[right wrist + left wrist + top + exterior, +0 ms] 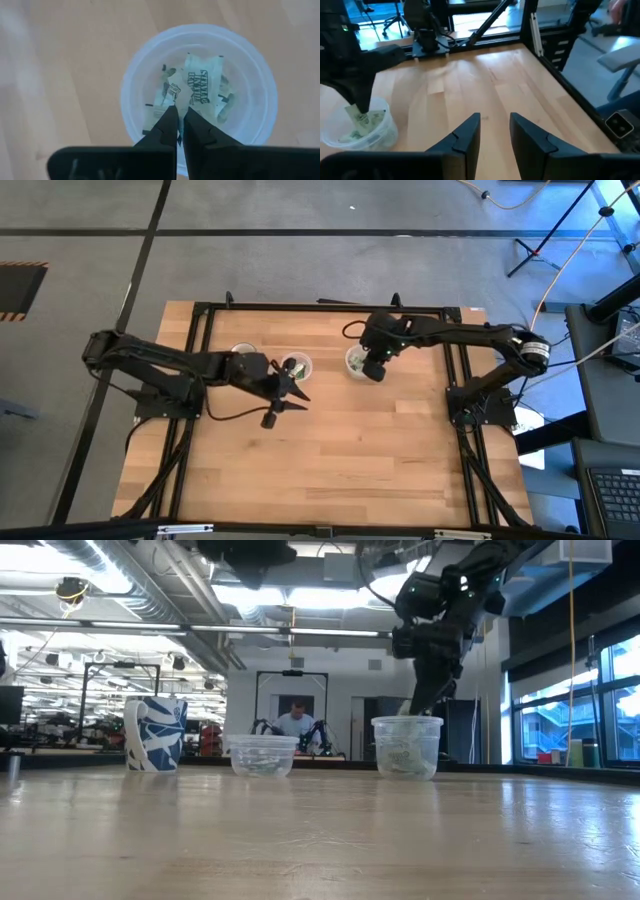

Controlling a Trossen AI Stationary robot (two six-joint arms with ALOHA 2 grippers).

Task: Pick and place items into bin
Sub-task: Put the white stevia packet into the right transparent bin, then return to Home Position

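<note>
Right wrist view: right pincer (179, 131) pressed onto one packet (175, 92) over the cup (260, 85) of packets; pick step, judged; next it opens again, still over the cup; left pincer (495, 127) spread, idle above the surface (520, 80).

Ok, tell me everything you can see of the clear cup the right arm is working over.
The clear cup is a round, see-through plastic tub with a thick rim, standing upright on the wooden table. It holds a loose heap of pale green-and-white packets with dark print. The right hand is directly above it, fingers pinched on the edge of one packet. In the low view the cup is the tallest of the clear tubs, apart from the shallower one beside it.
</note>
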